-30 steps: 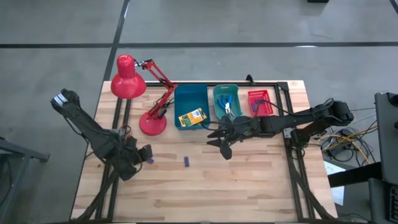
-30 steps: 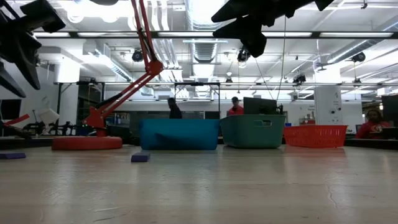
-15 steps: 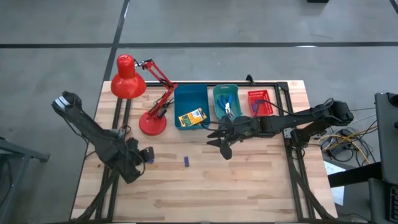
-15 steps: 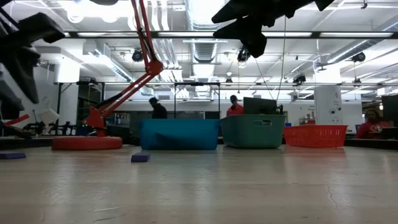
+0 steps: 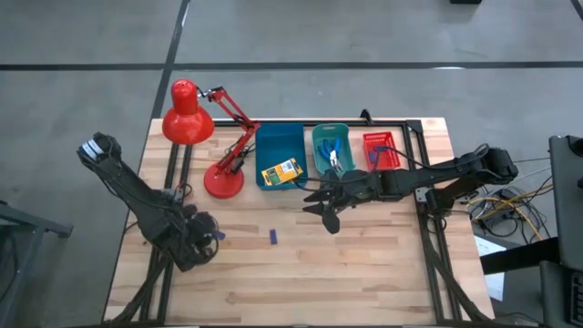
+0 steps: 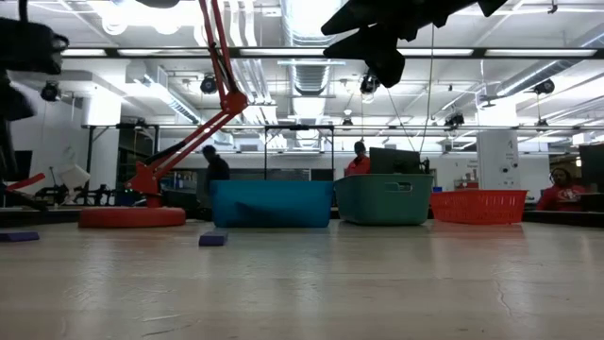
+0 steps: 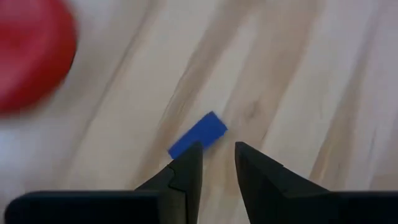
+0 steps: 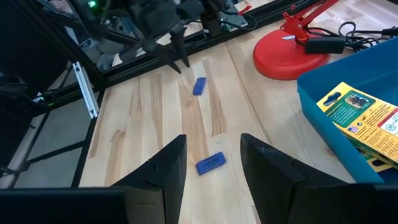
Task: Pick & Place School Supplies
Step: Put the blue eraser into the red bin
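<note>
left gripper [image 7: 212,163]: hovering over small flat blue-purple rectangular eraser block [image 7: 198,135], dark fingers narrowly parted, gripping nothing
second eraser block [image 5: 272,237]: lying on pale grained wood table [image 5: 364,273]
right gripper [image 8: 211,163]: hanging mid-table, jaws parted, empty
yellow-green crayon box [image 5: 281,172]: sitting in blue plastic bin [image 5: 279,143]

red lamp [image 5: 196,137], blue bin [image 5: 279,157], yellow-green crayon box [image 5: 281,172], purple erasers [image 5: 272,237].

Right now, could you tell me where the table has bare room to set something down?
The table's near half, from the purple block to the front edge, is bare wood. The back is crowded: red lamp, blue bin, teal bin, red bin, with the right gripper before them. The left gripper hovers over another block.
</note>
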Available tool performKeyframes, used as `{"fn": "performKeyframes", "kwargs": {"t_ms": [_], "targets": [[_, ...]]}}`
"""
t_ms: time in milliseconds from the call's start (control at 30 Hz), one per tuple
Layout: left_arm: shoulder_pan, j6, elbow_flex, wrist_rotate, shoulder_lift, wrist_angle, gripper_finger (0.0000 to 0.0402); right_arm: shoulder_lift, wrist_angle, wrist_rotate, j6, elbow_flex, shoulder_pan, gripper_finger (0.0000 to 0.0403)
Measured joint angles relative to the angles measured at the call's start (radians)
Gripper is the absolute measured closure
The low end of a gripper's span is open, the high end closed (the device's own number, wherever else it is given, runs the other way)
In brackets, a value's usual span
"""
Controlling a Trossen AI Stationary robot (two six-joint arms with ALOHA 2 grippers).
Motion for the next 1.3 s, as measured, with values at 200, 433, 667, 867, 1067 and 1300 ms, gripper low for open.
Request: {"fn": "performKeyframes", "kwargs": {"t_ms": [200,433,667,867,1067,1300], "targets": [[0.0,0.227,0.0,-0.002,0.001,0.073,0.0303,0.0,0.0,0.0,0.0,0.0,0.0,0.0257],[0.009,0.403,0.0,0.078,0.0,0.128,0.0303,0.0,0.0,0.0,0.0,0.0,0.0,0.0257],[0.052,0.494,0.0,0.302,0.001,0.053,0.0303,0.0,0.0,0.0,0.0,0.0,0.0,0.0257],[0.076,0.612,0.0,0.118,0.001,0.089,0.0303,0.0,0.0,0.0,0.0,0.0,0.0,0.0257],[0.075,0.609,0.0,0.053,0.001,0.08,0.0303,0.0,0.0,0.0,0.0,0.0,0.0,0.0257],[0.074,0.665,-0.003,0.055,0.001,0.075,0.0303,0.0,0.001,0.0,0.0,0.0,0.0,0.0257]]}}
